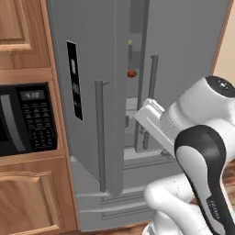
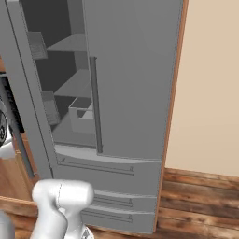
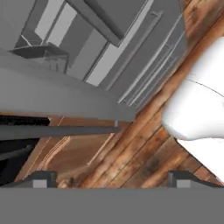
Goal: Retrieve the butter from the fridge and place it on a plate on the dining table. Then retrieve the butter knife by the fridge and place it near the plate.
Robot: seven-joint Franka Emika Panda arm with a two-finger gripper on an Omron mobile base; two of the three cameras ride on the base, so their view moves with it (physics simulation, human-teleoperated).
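The fridge stands with its left door swung partly open and its right door shut. Through the gap, the butter shows as a small pale-yellow piece on an upper shelf, with a small round red item below it. My white hand reaches toward the gap at mid height. In the hand view my gripper is open, fingertips far apart and nothing between them, looking down past the left door's lower edge at the floor. The plate, dining table and butter knife are out of view.
A black microwave sits in wooden cabinets left of the fridge. Inside are grey shelves and a bin. Lower drawers run under the doors. Wood floor and a beige wall lie to the right.
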